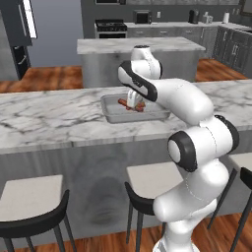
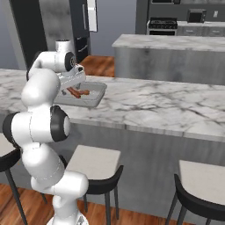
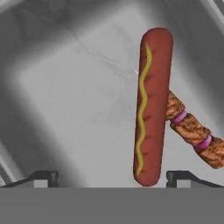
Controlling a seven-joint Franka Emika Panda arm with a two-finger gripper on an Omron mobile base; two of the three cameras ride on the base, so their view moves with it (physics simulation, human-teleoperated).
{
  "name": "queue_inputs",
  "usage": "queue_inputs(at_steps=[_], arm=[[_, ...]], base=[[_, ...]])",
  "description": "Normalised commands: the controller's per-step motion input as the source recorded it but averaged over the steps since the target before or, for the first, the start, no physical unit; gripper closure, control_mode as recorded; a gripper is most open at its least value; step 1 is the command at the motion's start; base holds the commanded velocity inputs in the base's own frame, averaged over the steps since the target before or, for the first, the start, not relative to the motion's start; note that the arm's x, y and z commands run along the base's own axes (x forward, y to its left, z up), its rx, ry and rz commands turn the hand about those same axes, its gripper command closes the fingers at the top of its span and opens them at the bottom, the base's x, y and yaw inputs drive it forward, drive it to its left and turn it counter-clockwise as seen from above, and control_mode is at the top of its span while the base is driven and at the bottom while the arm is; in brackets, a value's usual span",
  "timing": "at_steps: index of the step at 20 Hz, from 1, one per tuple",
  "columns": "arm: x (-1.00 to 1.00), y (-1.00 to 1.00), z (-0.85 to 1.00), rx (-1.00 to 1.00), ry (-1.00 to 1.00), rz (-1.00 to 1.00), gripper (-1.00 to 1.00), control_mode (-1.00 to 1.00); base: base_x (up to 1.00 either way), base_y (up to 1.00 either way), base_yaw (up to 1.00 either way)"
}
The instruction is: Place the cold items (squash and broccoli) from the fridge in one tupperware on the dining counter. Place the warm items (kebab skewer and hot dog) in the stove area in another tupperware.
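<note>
Hot dog [image 3: 151, 109] lies tilted over the kebab skewer in the grey tupperware [image 3: 65, 113], long axis running straight up and down in the hand view, near end between the two finger tips, far end raised off the tupperware floor. Yellow mustard squiggle runs along its top. Kebab skewer [image 3: 192, 131] lies partly under it, angled away toward the lower right of the hand view; brown meat chunks with purple rings between. Gripper [image 3: 111, 177] jaws stand wide apart, holding nothing, dark tips either side of the hot dog's near end and not gripping it.

From the left base view the gripper [image 1: 133, 101] hangs over the tupperware [image 1: 115, 115], which sits on the marble dining counter [image 1: 49, 123] near its front edge; the reddish food [image 1: 129, 105] is partly hidden by the hand. In the right base view the hot dog [image 2: 75, 92] and skewer lie crossed in the tray [image 2: 97, 93], skewer too small to tell apart well.

Bar stools [image 1: 34, 206] stand under the counter's near side. Beyond the counter, a second marble island [image 1: 142, 47]. Farther back, a stove [image 1: 110, 27] against the rear wall, a microwave [image 1: 142, 16] beside it, dark cabinets [image 1: 234, 47] to the right, and a fridge [image 2: 79, 22] at the far left.
</note>
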Motion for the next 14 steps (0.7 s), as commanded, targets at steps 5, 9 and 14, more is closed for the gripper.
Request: queue_inputs(at_steps=[5,9,14], arm=[[-0.19,0.12,0.46,0.0,-0.1,0.0,-1.0,-1.0],[-0.51,0.03,0.4,0.0,-0.12,-0.05,-1.0,-1.0],[-0.69,0.0,0.28,0.03,-0.07,-0.15,-1.0,-1.0]], base=[[0.0,0.0,0.0],[0.0,0.0,0.0],[0.0,0.0,0.0]])
